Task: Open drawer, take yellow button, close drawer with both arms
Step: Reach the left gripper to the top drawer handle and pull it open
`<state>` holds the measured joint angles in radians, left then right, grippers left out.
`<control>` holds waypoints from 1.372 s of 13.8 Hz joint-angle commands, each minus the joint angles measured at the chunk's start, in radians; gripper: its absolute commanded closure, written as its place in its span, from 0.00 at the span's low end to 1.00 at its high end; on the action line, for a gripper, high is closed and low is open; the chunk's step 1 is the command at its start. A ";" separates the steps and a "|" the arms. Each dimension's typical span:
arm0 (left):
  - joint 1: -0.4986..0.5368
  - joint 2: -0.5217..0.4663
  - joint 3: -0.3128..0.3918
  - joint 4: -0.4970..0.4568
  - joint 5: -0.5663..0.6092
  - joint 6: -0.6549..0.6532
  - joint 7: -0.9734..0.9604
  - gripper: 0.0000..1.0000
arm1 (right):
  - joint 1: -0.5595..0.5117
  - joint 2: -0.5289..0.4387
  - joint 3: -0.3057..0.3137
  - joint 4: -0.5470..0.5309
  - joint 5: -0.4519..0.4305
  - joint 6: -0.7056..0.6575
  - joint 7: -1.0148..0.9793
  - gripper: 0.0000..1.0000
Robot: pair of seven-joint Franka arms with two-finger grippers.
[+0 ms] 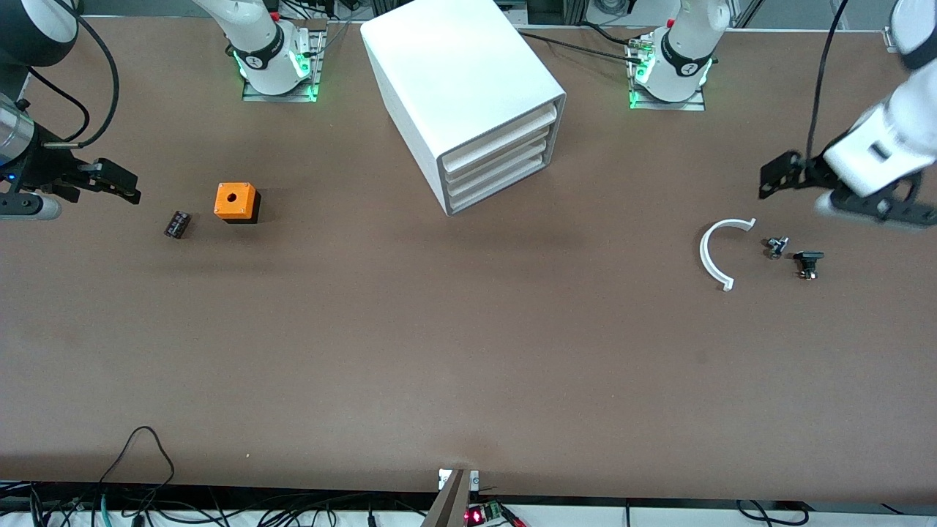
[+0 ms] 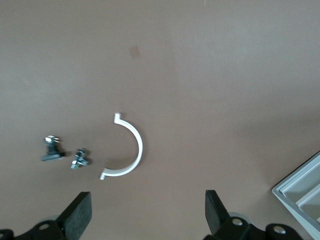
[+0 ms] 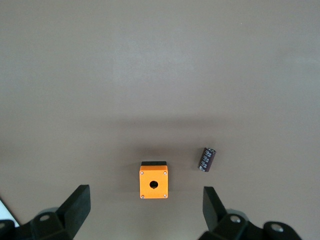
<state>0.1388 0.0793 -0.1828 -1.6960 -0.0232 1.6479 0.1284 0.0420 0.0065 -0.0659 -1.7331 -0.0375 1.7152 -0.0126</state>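
Observation:
The white cabinet [image 1: 457,80] stands near the arms' bases, between them. Its three drawers face the front camera, turned toward the left arm's end. The top drawer [image 1: 505,135] is shut, like the two below it. A corner of the cabinet shows in the left wrist view [image 2: 302,195]. The button is out of view. My left gripper [image 1: 794,192] is open and empty over the table at the left arm's end; its wrist view [image 2: 148,215] shows bare table between the jaws. My right gripper [image 1: 91,196] is open and empty at the right arm's end [image 3: 145,210].
An orange cube with a hole [image 1: 236,201] [image 3: 153,182] and a small dark ribbed block [image 1: 177,224] [image 3: 207,159] lie beside the right gripper. A white half ring [image 1: 714,252] [image 2: 131,150] and two small metal parts [image 1: 776,246] [image 1: 807,262] lie beside the left gripper.

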 commanded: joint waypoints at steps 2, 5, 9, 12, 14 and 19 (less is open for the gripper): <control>-0.007 0.112 0.003 0.010 -0.070 -0.046 0.059 0.00 | -0.014 -0.014 0.011 0.003 0.013 -0.016 -0.018 0.00; -0.005 0.166 0.002 -0.081 -0.316 -0.071 0.088 0.00 | -0.017 -0.007 0.002 0.003 0.015 -0.014 -0.027 0.00; -0.011 0.214 -0.062 -0.282 -0.659 -0.033 0.375 0.00 | -0.016 -0.014 0.012 0.001 0.013 -0.026 -0.021 0.00; -0.011 0.211 -0.166 -0.410 -0.863 0.047 0.389 0.02 | -0.014 -0.014 0.026 0.024 0.013 -0.088 -0.015 0.00; -0.011 0.197 -0.256 -0.450 -0.915 0.128 0.378 0.05 | -0.016 -0.006 0.021 0.026 0.013 -0.077 -0.015 0.00; -0.011 0.122 -0.385 -0.547 -1.008 0.208 0.318 0.08 | -0.016 -0.003 0.021 0.035 0.011 -0.077 -0.018 0.00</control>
<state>0.1170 0.2799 -0.5508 -2.1792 -1.0018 1.8424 0.4733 0.0399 0.0057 -0.0530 -1.7124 -0.0375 1.6553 -0.0162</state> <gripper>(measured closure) 0.075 0.000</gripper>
